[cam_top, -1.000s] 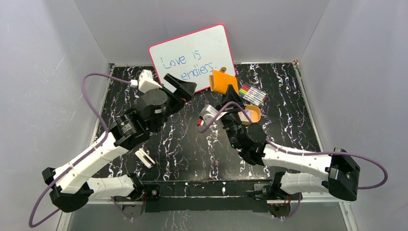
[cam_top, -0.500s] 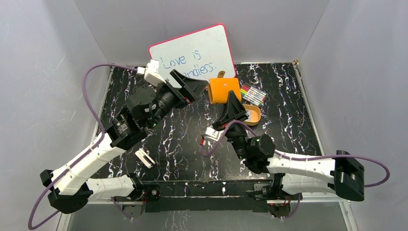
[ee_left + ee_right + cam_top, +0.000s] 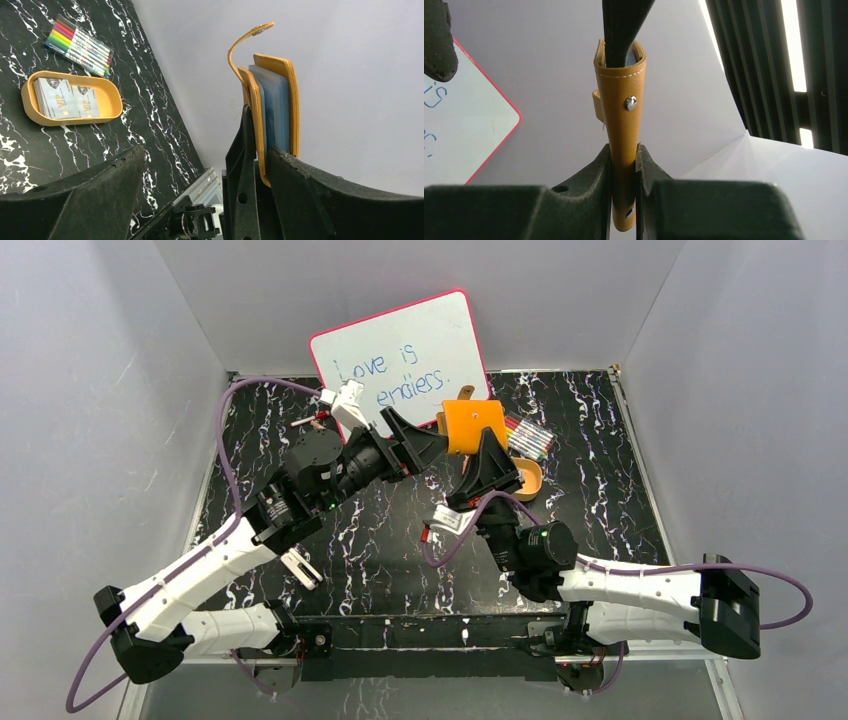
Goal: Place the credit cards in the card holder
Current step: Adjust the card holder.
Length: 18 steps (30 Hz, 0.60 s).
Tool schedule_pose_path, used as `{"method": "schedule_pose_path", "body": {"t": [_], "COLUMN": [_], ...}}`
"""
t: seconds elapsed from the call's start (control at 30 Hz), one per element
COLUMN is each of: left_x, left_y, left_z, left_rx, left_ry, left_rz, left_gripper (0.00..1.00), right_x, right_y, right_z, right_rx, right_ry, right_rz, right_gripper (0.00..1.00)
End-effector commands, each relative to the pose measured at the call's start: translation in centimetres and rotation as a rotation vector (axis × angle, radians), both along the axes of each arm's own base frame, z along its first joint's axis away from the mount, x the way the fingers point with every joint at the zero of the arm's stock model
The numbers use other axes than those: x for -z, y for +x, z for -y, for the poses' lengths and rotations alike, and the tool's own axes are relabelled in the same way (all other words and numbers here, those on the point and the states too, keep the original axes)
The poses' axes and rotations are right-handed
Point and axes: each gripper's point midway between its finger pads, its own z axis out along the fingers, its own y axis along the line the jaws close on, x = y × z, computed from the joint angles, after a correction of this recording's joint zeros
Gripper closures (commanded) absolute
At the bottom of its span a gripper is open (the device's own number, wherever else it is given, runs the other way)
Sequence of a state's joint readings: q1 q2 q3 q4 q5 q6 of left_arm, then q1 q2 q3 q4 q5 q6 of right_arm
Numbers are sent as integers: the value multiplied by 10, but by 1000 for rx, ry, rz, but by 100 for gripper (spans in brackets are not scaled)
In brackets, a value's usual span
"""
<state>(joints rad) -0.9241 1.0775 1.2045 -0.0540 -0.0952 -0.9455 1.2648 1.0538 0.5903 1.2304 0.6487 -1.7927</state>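
Note:
The orange card holder is held upright in the air, clamped at its lower edge by my shut right gripper; the right wrist view shows its snap side. My left gripper is open wide right beside it. One left finger reaches between the covers, against the clear sleeves; its tip shows in the right wrist view. The credit cards lie stacked in an orange oval tray on the table.
A pink-rimmed whiteboard leans on the back wall behind the arms. A pack of coloured markers lies next to the tray. A small white object lies on the black marble table near the left arm.
My left arm has swung right and its open gripper has reached the card holder, one finger going between the covers. My right gripper has lifted the card holder slightly and turned it.

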Motion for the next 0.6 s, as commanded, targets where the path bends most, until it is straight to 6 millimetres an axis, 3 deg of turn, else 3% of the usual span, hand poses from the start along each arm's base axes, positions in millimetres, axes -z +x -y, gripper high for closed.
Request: {"method": "schedule_pose_path", "body": {"t": [0.0, 0.13, 0.23, 0.57], "left_x": [-29, -27, -33, -40], "left_y": [-4, 3, 1, 3], "left_z": [-20, -65, -77, -28], "left_rx": [-52, -237, -271, -111], "left_ry": [-55, -83, -120, -87], "left_rz": [43, 33, 53, 39], "left_gripper": [11, 10, 10, 9], "right_x": [-17, -14, -12, -11], "right_y": [-7, -5, -4, -3], "right_z": [4, 2, -1, -21], "right_rx": [-18, -17, -18, -24], "right_ry": [58, 48, 39, 11], "right_rz": [35, 19, 14, 15], "right_gripper": [100, 100, 100, 100]}}
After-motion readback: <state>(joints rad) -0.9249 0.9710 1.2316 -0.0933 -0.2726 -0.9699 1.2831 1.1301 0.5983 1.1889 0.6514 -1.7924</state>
